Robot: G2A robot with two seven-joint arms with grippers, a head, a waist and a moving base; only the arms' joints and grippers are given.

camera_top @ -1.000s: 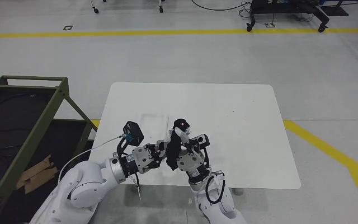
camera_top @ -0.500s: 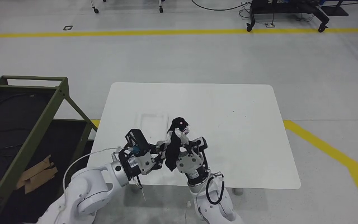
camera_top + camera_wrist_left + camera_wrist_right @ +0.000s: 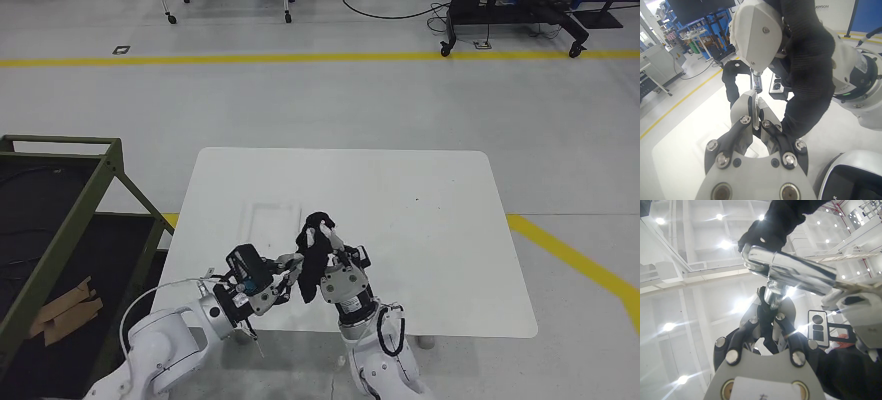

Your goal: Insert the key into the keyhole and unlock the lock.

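white table [image 3: 430, 220] under both arms, grippers meeting above it, inside its near edge. the lock's black fabric-sleeved cable [image 3: 776, 224] hangs off the end of the lock body farthest from the left fingers and drapes around the right gripper. right gripper [image 3: 769, 310]: fingers pressed in on the short chrome stem of the lock [image 3: 789, 270], with the stem seated between the fingertips and the long chrome barrel lying crosswise just past them. left gripper [image 3: 755, 98]: fingers pinching the flat head of the key [image 3: 755, 108], which stands on edge between the two pads. the blade sticks out past the fingertips and runs straight into the open end of the barrel. in the left wrist view that barrel end sits just beyond the left fingertips, in line with the gap between them, and touches the key. from the right wrist view the left fingers [image 3: 857, 306] are right at the barrel's key end, and a short length of blade is visible between them and the chrome. cannot tell whether the key is fully seated or turned.
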